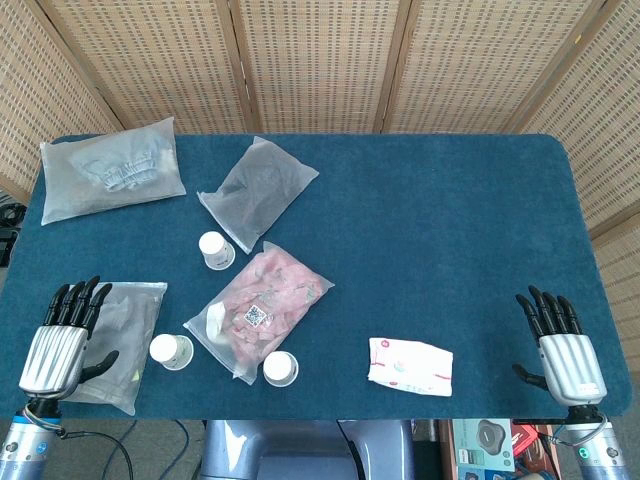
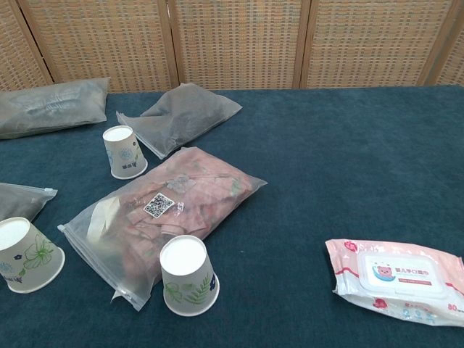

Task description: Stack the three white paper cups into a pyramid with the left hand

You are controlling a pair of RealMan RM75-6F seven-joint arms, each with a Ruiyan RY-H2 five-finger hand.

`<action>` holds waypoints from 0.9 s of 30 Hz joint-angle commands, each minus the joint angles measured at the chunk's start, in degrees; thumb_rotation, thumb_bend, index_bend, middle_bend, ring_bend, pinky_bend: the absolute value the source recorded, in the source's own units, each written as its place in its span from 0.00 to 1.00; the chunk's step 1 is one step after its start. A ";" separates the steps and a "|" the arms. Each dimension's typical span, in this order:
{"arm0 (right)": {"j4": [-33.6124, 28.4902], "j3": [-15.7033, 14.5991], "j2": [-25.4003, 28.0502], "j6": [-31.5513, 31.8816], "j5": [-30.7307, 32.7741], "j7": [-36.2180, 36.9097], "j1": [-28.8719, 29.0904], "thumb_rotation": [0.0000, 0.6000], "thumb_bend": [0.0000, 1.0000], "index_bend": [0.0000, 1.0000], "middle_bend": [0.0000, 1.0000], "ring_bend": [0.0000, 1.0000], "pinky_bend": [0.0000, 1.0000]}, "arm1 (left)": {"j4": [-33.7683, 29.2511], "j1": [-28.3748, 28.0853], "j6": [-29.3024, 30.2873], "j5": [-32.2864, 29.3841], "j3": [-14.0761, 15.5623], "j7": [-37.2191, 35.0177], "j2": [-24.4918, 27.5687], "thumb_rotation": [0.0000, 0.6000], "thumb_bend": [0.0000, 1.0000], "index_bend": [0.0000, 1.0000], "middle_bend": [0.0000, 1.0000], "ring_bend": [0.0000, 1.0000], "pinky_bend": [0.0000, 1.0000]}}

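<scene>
At the near left edge of the table [image 1: 480, 200], my left hand [image 1: 62, 340] hovers with fingers spread and extended, holding nothing. Directly under and beside it lies a grey zip bag [image 1: 125, 340]. Just to the right of that hand stands the first paper cup [image 1: 171, 351], upside down, touching the bag's edge. Further right, the second paper cup [image 1: 281, 369] stands inverted at the near corner of a pink-filled zip bag [image 1: 262, 308], touching it in the chest view. Beyond both, away from the hand, the third paper cup [image 1: 216, 249] stands inverted between the pink bag and a dark frosted bag [image 1: 259, 192]. All three cups are apart from each other; none is stacked. Far beyond the left hand, a pale bag [image 1: 112, 167] lies at the back left corner. Well to the right, a wet-wipe pack [image 1: 410, 365] lies flat. At the near right edge, my right hand [image 1: 558, 340] hovers with fingers spread, holding nothing.
</scene>
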 commanded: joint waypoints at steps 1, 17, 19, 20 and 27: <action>0.03 -0.02 0.01 -0.01 -0.01 0.07 -0.02 1.00 0.13 0.00 0.00 0.00 0.00 | 0.03 0.01 0.00 -0.07 -0.03 0.03 -0.01 1.00 0.22 0.00 0.00 0.00 0.00; -0.68 -0.04 0.19 -0.44 0.35 -0.26 -0.05 1.00 0.13 0.00 0.00 0.00 0.00 | 0.04 -0.20 -0.43 0.22 0.14 -1.29 0.49 1.00 0.22 0.00 0.00 0.00 0.00; -0.69 0.02 0.24 -0.47 0.48 -0.25 -0.06 1.00 0.13 0.00 0.00 0.00 0.00 | -0.01 -0.23 -0.47 0.38 0.21 -1.22 0.49 1.00 0.22 0.00 0.00 0.00 0.00; -0.64 0.07 0.30 -0.50 0.60 -0.18 -0.06 1.00 0.13 0.00 0.00 0.00 0.00 | -0.14 -0.24 -0.55 0.41 0.28 -1.11 0.50 1.00 0.22 0.00 0.00 0.00 0.00; -0.71 0.24 0.86 -0.25 0.83 0.91 -0.27 1.00 0.13 0.00 0.00 0.00 0.00 | -0.56 -0.24 -0.61 0.85 0.57 -0.53 0.43 1.00 0.22 0.00 0.00 0.00 0.00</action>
